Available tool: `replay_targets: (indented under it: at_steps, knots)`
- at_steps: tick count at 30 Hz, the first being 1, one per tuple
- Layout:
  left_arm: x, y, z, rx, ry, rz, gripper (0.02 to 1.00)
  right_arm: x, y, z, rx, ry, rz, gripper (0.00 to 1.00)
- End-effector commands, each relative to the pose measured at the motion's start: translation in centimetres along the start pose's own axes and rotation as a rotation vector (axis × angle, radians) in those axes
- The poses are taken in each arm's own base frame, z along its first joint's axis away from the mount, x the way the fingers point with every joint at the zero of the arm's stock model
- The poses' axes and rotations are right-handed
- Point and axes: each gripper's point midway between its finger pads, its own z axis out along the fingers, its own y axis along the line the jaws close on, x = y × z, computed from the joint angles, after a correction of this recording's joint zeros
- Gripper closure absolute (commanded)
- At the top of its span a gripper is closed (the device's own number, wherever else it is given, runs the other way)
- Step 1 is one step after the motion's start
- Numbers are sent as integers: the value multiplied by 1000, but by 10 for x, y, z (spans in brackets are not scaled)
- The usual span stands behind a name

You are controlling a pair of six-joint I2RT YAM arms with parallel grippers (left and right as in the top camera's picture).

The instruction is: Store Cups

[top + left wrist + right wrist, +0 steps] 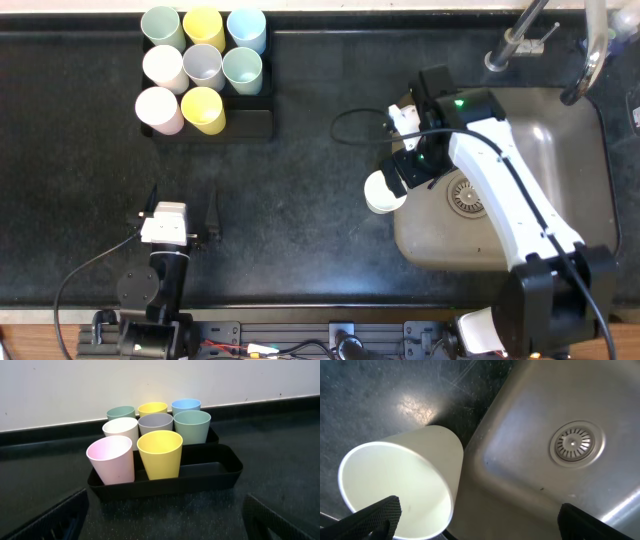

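Cream plastic cup [383, 192] at the steel sink's [560, 130] left rim, centre-right of frame.
Right fingers [375, 515] spread wide, one over its mouth; left fingers [55, 517] apart at lower left.

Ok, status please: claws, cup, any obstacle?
Left claw open, facing tray. Right claw open at cream cup by sink. Tray's front slot free, nothing between.
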Motion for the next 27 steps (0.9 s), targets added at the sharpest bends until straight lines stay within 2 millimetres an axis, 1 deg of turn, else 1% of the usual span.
replay_targets:
  at_steps: [1, 11, 12, 13, 14, 15, 16, 17, 21, 23, 25, 27]
  knots:
    - [0, 1, 0, -5, -4, 22, 20, -6, -7, 2, 10, 4, -13, 3]
    - [0, 1, 0, -5, -4, 22, 20, -8, -10, 18, 2, 44, -13, 3]
    - [0, 1, 0, -5, -4, 22, 20, -8, -10, 18, 2, 44, -13, 7]
    - [0, 1, 0, -5, -4, 22, 20, -8, -10, 18, 2, 43, -13, 38]
    - [0, 1, 0, -5, -4, 22, 20, -8, -9, 18, -2, 43, -13, 165]
    - [0, 1, 0, -5, -4, 22, 20, -8, -9, 18, -3, 44, -13, 386]
    - [0, 1, 0, -5, -4, 22, 20, -8, -8, 18, -9, 44, -13, 776]
    - [0, 1, 0, -5, -4, 22, 20, -8, -6, 18, -17, 43, -12, 958]
    - [0, 1, 0, -5, -4, 22, 20, -9, 7, 18, -64, 43, -13, 956]
    - [0, 1, 0, -5, -4, 22, 20, -11, 11, 15, -60, 34, -6, 958]
    - [0, 1, 0, -5, -4, 22, 20, -19, 14, 1, -49, 3, 12, 958]
    - [0, 1, 0, -5, -4, 22, 20, -34, 16, -26, -24, -56, 24, 958]
